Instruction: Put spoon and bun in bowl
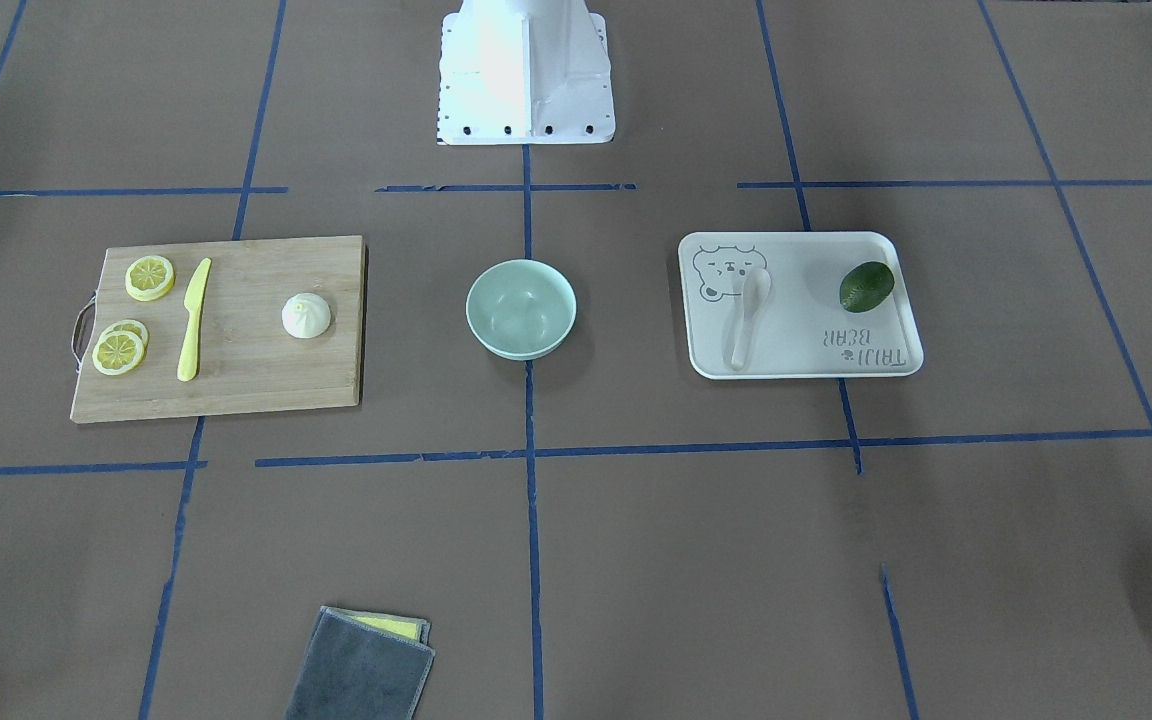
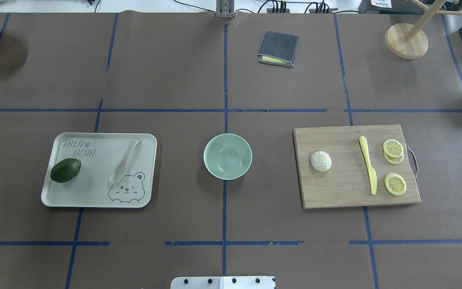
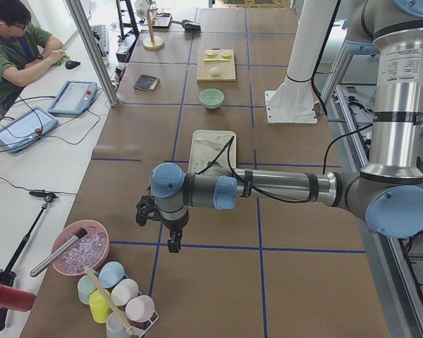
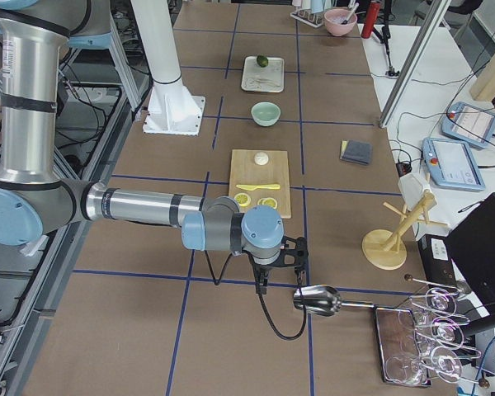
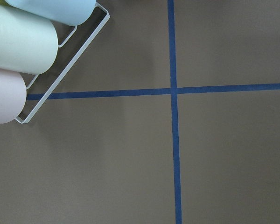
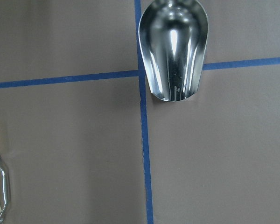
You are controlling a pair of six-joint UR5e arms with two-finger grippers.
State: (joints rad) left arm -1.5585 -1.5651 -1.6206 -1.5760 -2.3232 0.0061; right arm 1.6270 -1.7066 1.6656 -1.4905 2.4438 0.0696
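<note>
The off-white spoon (image 2: pixel 124 164) lies on a pale tray (image 2: pixel 94 192) at the table's left in the overhead view, and shows in the front view (image 1: pixel 748 315). The white pleated bun (image 2: pixel 321 161) sits on a wooden cutting board (image 2: pixel 347 192) at the right, and shows in the front view (image 1: pixel 306 316). The mint-green bowl (image 2: pixel 227 156) stands empty between them. My left gripper (image 3: pixel 172 243) hangs over the table's left end, far from the tray. My right gripper (image 4: pixel 262 285) hangs past the board at the right end. I cannot tell whether either is open or shut.
A dark green fruit (image 2: pixel 65 170) lies on the tray. A yellow knife (image 2: pixel 368 168) and lemon slices (image 2: pixel 394 184) lie on the board. A grey cloth (image 2: pixel 278 48) lies at the far side. A metal scoop (image 6: pixel 173 49) and a rack of cups (image 5: pixel 23 46) lie near the table ends.
</note>
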